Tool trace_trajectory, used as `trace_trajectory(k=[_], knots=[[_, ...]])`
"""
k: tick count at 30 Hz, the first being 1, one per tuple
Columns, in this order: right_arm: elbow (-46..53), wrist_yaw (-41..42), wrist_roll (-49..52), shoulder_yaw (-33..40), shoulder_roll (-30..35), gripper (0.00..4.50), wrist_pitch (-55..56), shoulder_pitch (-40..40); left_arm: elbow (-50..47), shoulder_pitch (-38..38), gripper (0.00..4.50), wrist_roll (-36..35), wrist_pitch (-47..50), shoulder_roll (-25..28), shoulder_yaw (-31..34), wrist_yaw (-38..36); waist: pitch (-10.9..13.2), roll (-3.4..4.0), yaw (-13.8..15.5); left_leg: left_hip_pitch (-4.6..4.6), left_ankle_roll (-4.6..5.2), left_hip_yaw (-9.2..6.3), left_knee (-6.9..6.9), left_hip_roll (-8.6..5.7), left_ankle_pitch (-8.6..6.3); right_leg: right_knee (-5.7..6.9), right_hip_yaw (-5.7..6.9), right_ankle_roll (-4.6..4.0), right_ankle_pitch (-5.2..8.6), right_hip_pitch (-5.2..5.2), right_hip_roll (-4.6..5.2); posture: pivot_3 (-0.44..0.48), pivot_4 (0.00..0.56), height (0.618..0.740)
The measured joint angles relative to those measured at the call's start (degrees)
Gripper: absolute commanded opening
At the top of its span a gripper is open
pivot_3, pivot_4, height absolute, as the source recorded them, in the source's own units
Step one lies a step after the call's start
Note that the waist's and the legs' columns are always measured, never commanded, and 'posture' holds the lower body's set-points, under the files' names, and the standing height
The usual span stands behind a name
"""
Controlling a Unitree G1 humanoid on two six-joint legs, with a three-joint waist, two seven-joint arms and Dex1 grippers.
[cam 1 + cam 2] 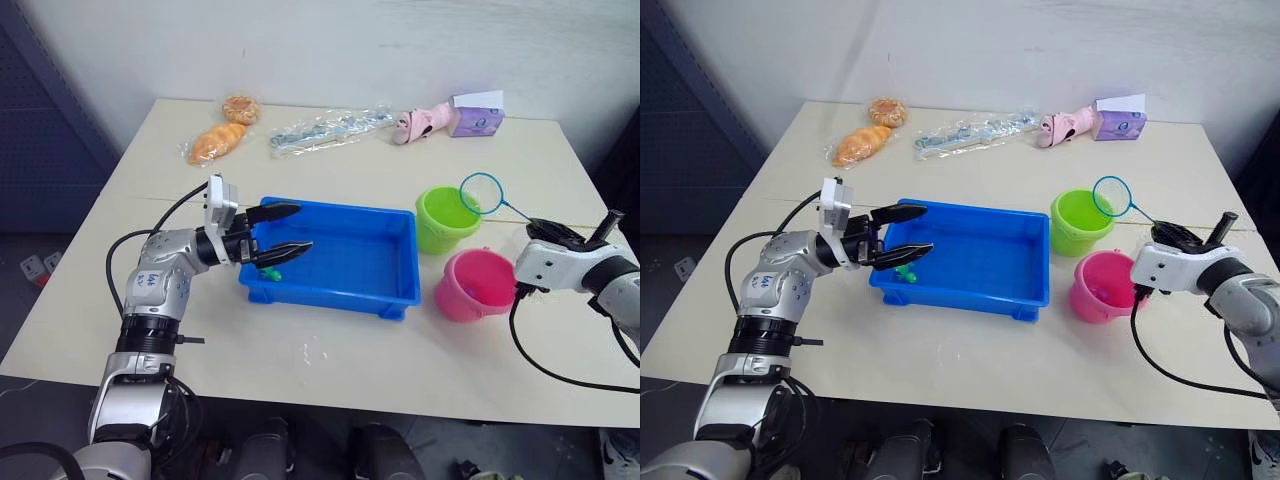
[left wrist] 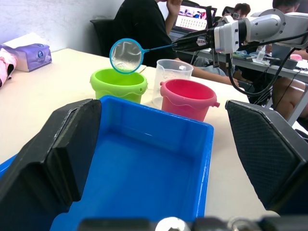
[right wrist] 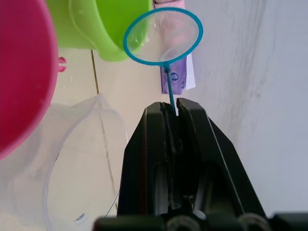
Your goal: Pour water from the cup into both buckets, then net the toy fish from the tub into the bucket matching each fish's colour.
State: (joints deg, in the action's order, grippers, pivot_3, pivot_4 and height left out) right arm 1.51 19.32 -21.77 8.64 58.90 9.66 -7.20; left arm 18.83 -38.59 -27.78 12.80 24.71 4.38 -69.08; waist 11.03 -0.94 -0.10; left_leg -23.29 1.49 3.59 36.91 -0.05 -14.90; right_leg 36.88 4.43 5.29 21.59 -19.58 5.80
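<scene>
My right gripper (image 3: 172,111) has its two black fingers pressed together on the thin handle of the net (image 1: 482,193), pinching it. The light-blue hoop stands out past the fingertips, raised over the far edge of the green bucket (image 1: 445,219). The pink bucket (image 1: 475,285) sits just in front of the green one, nearer to me, and from the left wrist I can see the clear cup (image 2: 173,73) standing behind the two, close against the pink one.

My left gripper (image 1: 283,232) has its fingers spread wide with nothing between them, reaching over the left end of the blue tub (image 1: 400,290). A small green fish (image 1: 270,270) lies in the tub's near left corner, just beneath the lower finger. I cannot tell whether the finger touches it.

Farther back on the table (image 1: 300,355) I see two wrapped pastries (image 1: 222,137), a clear crinkled packet (image 1: 330,128), a pink toy (image 1: 423,122) and a purple tissue pack (image 1: 477,117). People sit at a desk beyond the table in the left wrist view.
</scene>
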Motion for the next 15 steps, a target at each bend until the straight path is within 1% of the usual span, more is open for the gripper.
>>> trace_trajectory(k=[2,3,6,7,8,9,11,13,15], knots=[[1.43,1.16,5.91,2.11,-4.51,0.00,-3.19,-2.21,0.15,0.02,4.44,0.06,-0.62,1.27,0.05,-0.76,0.00,0.00,-0.15,0.00,-0.02,0.00,0.02,0.07,0.01,-0.01,-0.01,0.00,0.00,0.02,-0.09,0.000,0.150,0.740],[3.45,3.47,11.87,3.37,-7.59,0.00,-6.82,-4.13,0.23,0.11,4.44,0.18,-1.16,2.39,0.07,-1.51,0.01,0.01,-0.26,0.00,-0.04,0.00,0.03,0.10,0.02,0.00,-0.03,0.00,0.00,0.01,-0.12,0.000,0.150,0.740],[12.15,11.13,26.74,3.05,-11.11,0.00,-17.58,-7.90,2.18,0.88,4.44,0.97,-3.35,5.67,0.37,-3.65,0.03,0.07,-0.28,0.03,-0.07,-0.02,0.03,0.20,0.02,0.04,-0.02,-0.01,0.00,0.01,-0.20,0.000,0.150,0.740],[13.04,11.75,27.89,2.90,-11.23,0.00,-18.44,-8.12,2.47,0.98,4.44,1.07,-3.48,5.86,0.47,-3.77,0.03,0.07,-0.23,0.03,-0.06,-0.03,0.03,0.21,0.02,0.05,-0.02,-0.02,0.00,0.01,-0.19,0.000,0.150,0.740],[16.58,14.57,32.55,1.53,-11.47,0.00,-24.14,-9.53,3.12,1.83,4.44,1.15,-4.51,6.99,1.08,-4.64,0.04,0.07,-0.12,0.02,-0.05,-0.06,0.04,0.21,0.01,0.04,-0.01,-0.02,0.00,0.01,-0.17,0.000,0.150,0.740],[18.89,16.01,34.70,0.31,-11.45,0.00,-27.00,-10.05,4.07,2.11,4.44,1.18,-5.00,7.75,1.41,-5.14,0.03,0.07,-0.15,0.02,-0.04,-0.05,0.03,0.22,-0.01,0.03,-0.03,-0.03,0.00,0.02,-0.17,0.000,0.150,0.740],[24.35,19.25,39.93,-5.01,-11.54,0.00,-36.65,-12.18,5.84,3.41,4.44,1.54,-7.04,10.57,2.50,-6.26,0.04,0.07,-0.26,0.01,0.01,-0.08,0.04,0.21,-0.06,0.02,-0.04,-0.04,0.00,0.00,-0.12,0.000,0.150,0.740],[26.71,20.33,42.33,-9.26,-12.39,0.00,-42.78,-13.66,6.88,4.10,4.44,2.01,-8.24,12.20,3.45,-6.79,0.04,0.07,-0.19,0.00,0.05,-0.10,0.06,0.20,-0.09,0.03,-0.02,-0.05,0.00,0.00,-0.04,0.000,0.150,0.740],[27.47,19.83,43.43,-14.16,-14.94,0.00,-50.11,-17.29,7.02,5.56,4.44,2.28,-9.15,14.05,4.28,-7.08,0.04,0.08,-0.25,0.00,0.09,-0.10,0.07,0.13,-0.11,0.04,-0.04,-0.05,0.00,-0.02,0.06,0.000,0.150,0.740]])
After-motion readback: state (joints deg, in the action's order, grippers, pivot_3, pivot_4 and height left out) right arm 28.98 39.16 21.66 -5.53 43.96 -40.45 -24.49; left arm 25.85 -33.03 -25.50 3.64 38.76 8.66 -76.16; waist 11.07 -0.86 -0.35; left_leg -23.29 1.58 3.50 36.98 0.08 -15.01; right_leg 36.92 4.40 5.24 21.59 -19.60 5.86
